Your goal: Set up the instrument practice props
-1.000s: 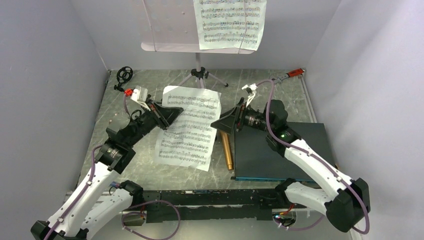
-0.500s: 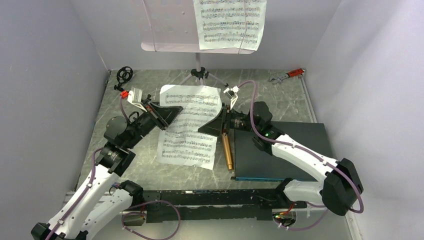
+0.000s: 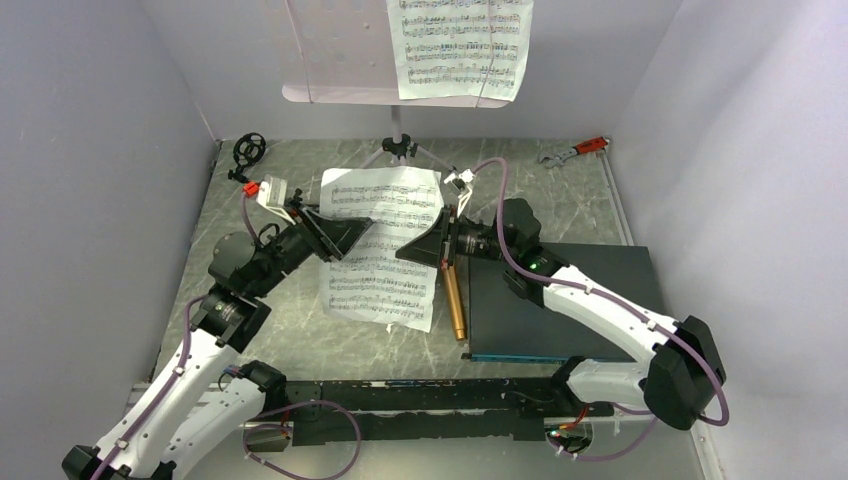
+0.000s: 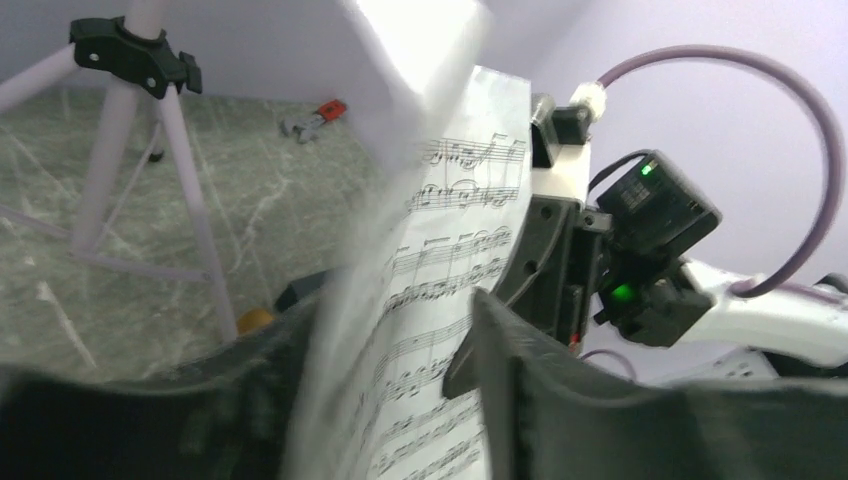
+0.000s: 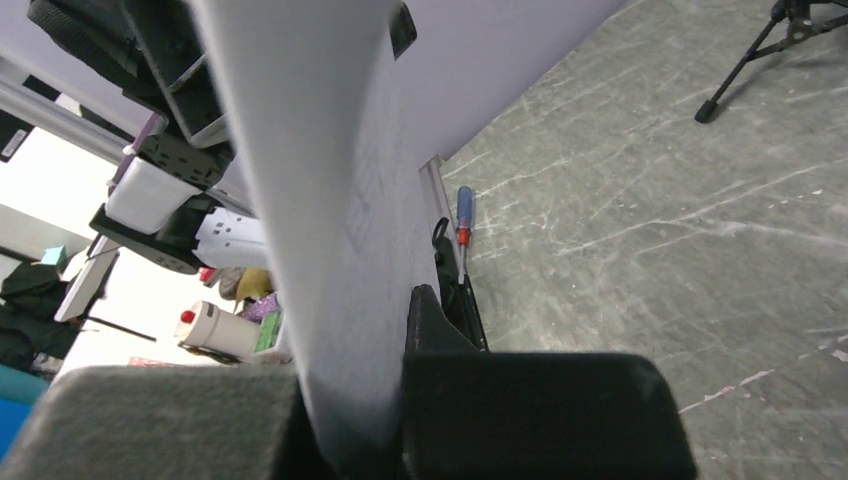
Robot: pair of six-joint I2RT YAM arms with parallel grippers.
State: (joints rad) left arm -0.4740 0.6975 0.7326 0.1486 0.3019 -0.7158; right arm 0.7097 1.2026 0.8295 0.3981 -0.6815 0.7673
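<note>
One white sheet-music page (image 3: 388, 205) hangs lifted over the table's middle between my two grippers. My right gripper (image 3: 410, 250) is shut on its right edge, and the right wrist view shows the sheet (image 5: 320, 150) pinched between the pads of that gripper (image 5: 355, 405). My left gripper (image 3: 352, 232) stands open around the left edge, the page (image 4: 450, 230) loose between its jaws (image 4: 400, 335). A second page (image 3: 460, 45) rests on the pale music stand (image 3: 335, 60) at the back. The gold microphone (image 3: 455, 300) lies beside the page. The black mic stand (image 3: 248, 152) is at the back left.
A dark flat board (image 3: 570, 300) lies at the right under my right arm. A red-handled wrench (image 3: 575, 150) sits at the back right. The stand's silver tripod (image 3: 400, 150) stands just behind the held page. Grey walls close in three sides.
My right gripper swung left to the page's right edge and closed on it. The left jaws opened from their grip, and the page shifted slightly.
</note>
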